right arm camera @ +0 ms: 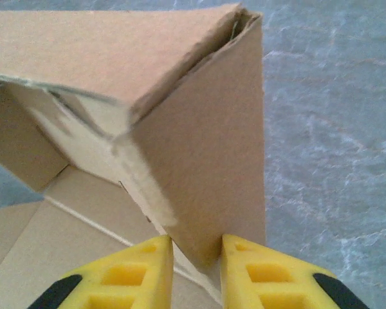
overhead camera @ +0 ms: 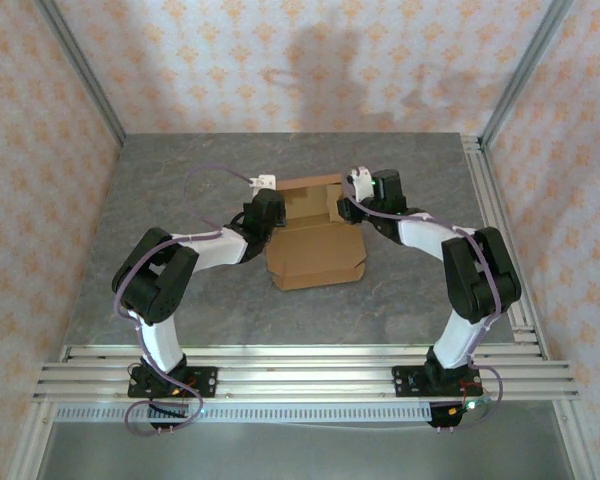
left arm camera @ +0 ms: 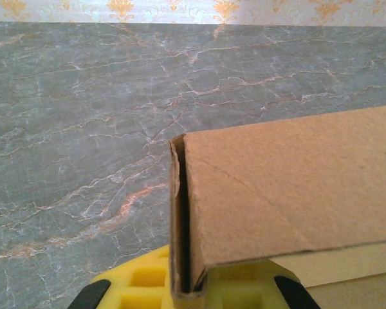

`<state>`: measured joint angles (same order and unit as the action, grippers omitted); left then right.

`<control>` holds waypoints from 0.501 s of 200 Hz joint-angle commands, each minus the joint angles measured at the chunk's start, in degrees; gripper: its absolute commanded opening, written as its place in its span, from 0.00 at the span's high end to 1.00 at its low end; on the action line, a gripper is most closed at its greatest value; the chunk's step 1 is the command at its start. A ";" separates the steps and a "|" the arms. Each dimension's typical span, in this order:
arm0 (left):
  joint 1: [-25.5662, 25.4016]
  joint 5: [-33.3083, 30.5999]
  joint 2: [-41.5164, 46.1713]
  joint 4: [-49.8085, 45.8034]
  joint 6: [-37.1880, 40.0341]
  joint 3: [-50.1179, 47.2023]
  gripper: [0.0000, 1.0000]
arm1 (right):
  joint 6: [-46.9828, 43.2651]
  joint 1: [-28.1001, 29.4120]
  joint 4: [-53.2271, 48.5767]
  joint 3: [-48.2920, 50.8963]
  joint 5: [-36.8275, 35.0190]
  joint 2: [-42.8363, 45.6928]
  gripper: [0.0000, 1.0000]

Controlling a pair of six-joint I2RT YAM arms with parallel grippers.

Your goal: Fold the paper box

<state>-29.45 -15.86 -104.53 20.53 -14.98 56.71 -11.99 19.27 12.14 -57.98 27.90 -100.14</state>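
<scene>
The paper box (overhead camera: 317,250) sits half-folded at the middle of the grey marbled desk (overhead camera: 180,290). A flat panel spreads toward the near edge, and the walls are raised at the far side. The left tool (left arm camera: 190,286) is clamped on the upright left wall. The right tool (right arm camera: 196,257) is at the right wall's corner with its yellow fingers (right arm camera: 141,270) part open.
</scene>
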 commanded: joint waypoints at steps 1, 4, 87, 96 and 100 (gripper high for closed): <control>-0.43 3.66 -3.31 -9.11 -0.04 -1.70 1.00 | -1.80 3.20 5.44 0.32 -6.28 0.14 0.75; -0.43 3.71 -3.31 -9.14 -0.05 -1.77 1.00 | -1.81 3.36 5.56 0.32 -6.71 0.09 0.75; -0.43 3.48 -3.05 -8.51 -0.32 -2.58 1.00 | -1.60 6.23 7.26 -2.17 -18.71 -3.41 0.74; -0.43 3.48 -3.05 -8.49 -0.31 -2.57 1.00 | -1.30 6.48 7.28 -2.55 -19.76 -3.96 0.75; -0.43 3.60 -3.05 -8.52 -0.29 -2.57 1.00 | -1.14 6.63 7.28 -2.73 -20.39 -4.21 0.76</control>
<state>-29.15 -15.86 -104.53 20.43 -15.00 56.64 -13.15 24.38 17.15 -58.35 11.20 -102.17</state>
